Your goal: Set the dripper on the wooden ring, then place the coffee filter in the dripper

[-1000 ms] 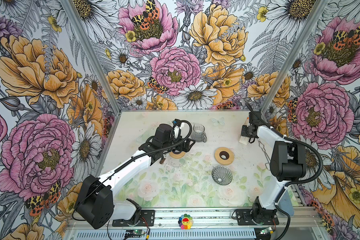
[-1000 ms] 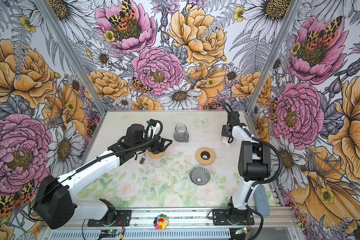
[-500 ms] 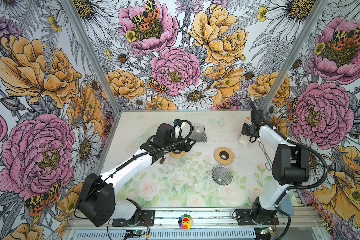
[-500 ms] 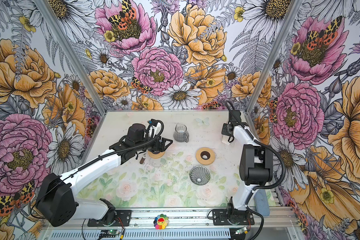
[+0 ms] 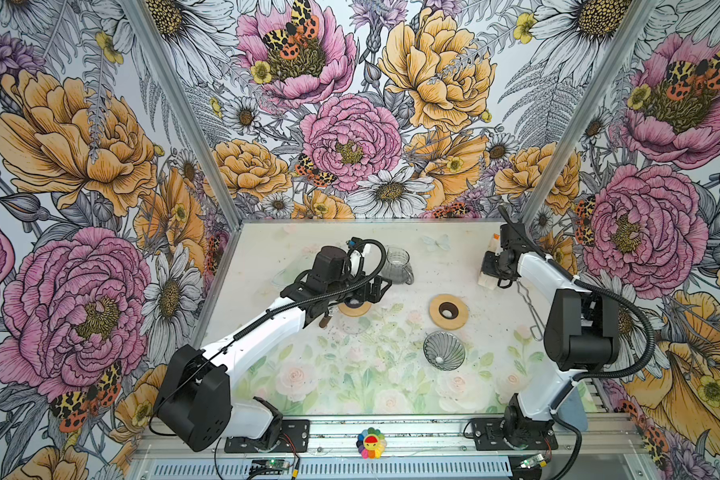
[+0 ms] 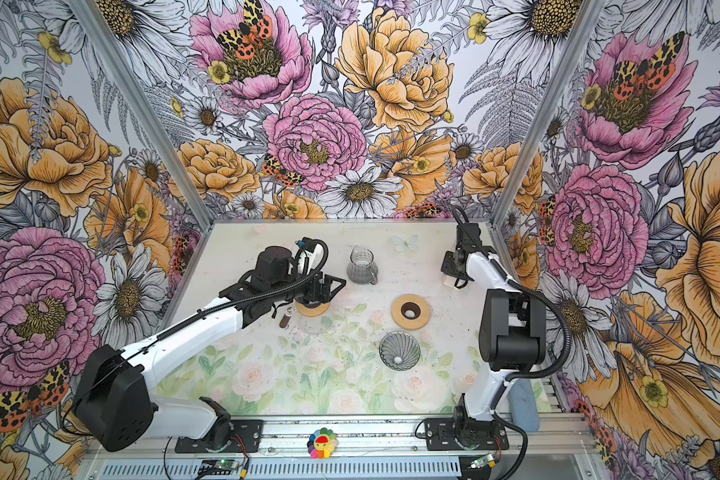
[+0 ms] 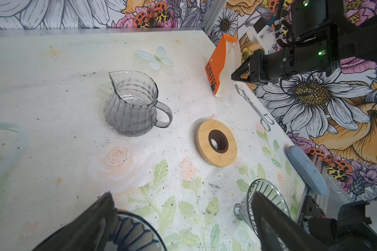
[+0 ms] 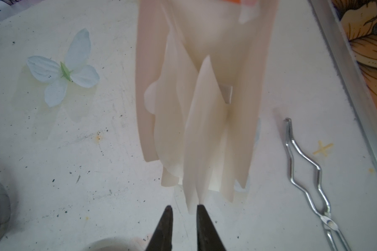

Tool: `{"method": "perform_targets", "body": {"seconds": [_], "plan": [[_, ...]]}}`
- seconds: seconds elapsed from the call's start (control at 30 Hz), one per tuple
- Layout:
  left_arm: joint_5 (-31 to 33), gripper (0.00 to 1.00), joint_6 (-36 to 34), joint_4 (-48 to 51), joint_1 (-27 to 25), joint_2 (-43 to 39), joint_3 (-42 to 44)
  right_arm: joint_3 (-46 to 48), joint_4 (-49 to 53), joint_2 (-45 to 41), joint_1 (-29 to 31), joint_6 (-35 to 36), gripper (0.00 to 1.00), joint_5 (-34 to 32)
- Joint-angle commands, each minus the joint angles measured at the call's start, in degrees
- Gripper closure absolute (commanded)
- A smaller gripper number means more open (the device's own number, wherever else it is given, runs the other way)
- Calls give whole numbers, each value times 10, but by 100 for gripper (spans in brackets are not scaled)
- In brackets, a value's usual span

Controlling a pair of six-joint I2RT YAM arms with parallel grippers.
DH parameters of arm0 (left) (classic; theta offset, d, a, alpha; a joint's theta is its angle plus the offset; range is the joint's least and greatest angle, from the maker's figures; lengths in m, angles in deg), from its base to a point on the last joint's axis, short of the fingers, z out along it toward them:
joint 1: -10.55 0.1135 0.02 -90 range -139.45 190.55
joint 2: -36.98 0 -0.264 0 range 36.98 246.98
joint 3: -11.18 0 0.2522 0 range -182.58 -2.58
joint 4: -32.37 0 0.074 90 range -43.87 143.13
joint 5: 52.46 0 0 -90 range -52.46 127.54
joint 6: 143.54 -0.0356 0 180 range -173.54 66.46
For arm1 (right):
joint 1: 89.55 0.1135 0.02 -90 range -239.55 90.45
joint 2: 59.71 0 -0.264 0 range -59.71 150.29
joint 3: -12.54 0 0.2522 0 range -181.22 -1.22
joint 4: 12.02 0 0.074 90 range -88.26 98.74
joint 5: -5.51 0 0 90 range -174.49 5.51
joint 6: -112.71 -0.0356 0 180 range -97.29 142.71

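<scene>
1. Little has shifted. The right arm's elbow has sunk a touch toward the front rail, while the right hand stays at the filter pack in the back right corner of the desk. The left arm looks unchanged.
2. The right hand's fingertips stand a narrow gap apart. The near edge of the foremost coffee filter reaches that gap, but it does not look pinched.
3. That coffee filter is still in the pack, standing on edge among other fanned white leaves. It lies directly ahead of the right hand, its long axis running straight away from the fingertips.
4. The left hand is spread wide and empty, held well above the desk, with the dripper low down behind its left finger.
5. The right arm is by far the nearer to the filter, so the pick is probably its job: close on a single leaf, draw it out along that axis, and carry it across the desk. The dripper is well apart from the pack.
6. A second dripper stands loose nearer the front. I cannot tell which one is meant.
</scene>
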Motion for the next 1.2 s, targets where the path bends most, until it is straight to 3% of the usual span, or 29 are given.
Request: {"method": "perform_targets", "body": {"seconds": [0.0,0.37,0.77,1.17], "plan": [[-18,1,10,-1,-4,7,-18,8,2,-53,4,3,75,5],[-13,1,-15,16,-3,-6,-36,42,10,-129,-4,18,70,-22],[-5,1,-21,29,-4,-24,-36,12,14,-64,-29,45,71,23],[1,1,-26,43,-3,-15,-46,-32,15,18,-37,39,74,-4]]}}
